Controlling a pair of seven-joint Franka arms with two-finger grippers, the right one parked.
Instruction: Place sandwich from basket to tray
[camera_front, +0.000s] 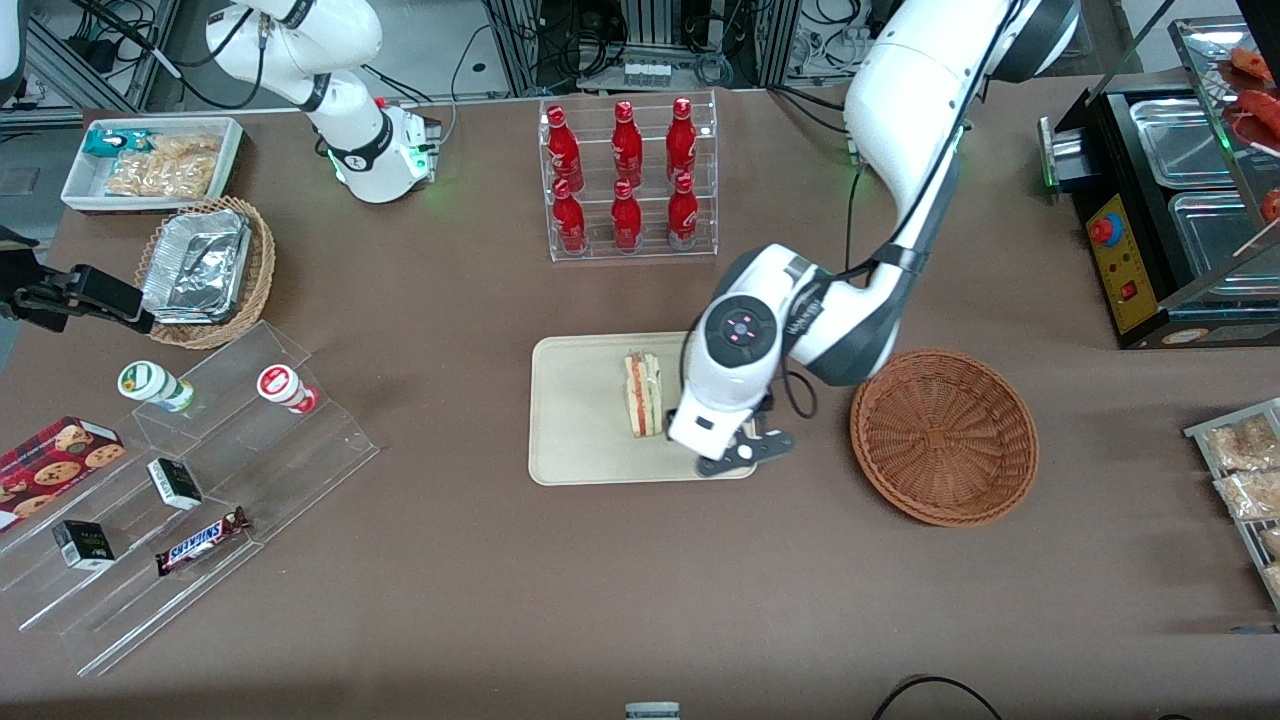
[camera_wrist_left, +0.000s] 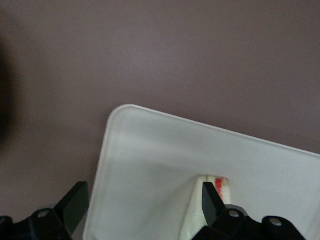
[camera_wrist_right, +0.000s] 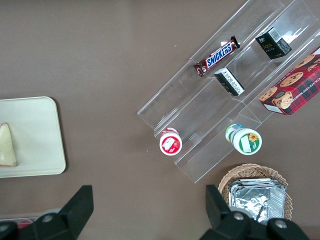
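The sandwich (camera_front: 643, 393) stands on its edge on the cream tray (camera_front: 580, 440), filling layers facing up. My left gripper (camera_front: 715, 440) hovers over the tray's edge nearest the basket (camera_front: 945, 435), right beside the sandwich. In the left wrist view the gripper (camera_wrist_left: 144, 192) is open, its black fingers (camera_wrist_left: 75, 202) spread wide over the tray (camera_wrist_left: 150, 150). The sandwich (camera_wrist_left: 192, 212) sits lower than the fingers, touching neither, and nothing is gripped. The reddish-brown basket holds nothing. The right wrist view also catches the tray (camera_wrist_right: 35, 135) and the sandwich (camera_wrist_right: 7, 145).
A clear rack of red bottles (camera_front: 628, 175) stands farther from the front camera than the tray. Toward the parked arm's end are stepped acrylic shelves (camera_front: 200, 480) with snacks and a tan basket with foil trays (camera_front: 205, 270). A black appliance (camera_front: 1160, 210) sits toward the working arm's end.
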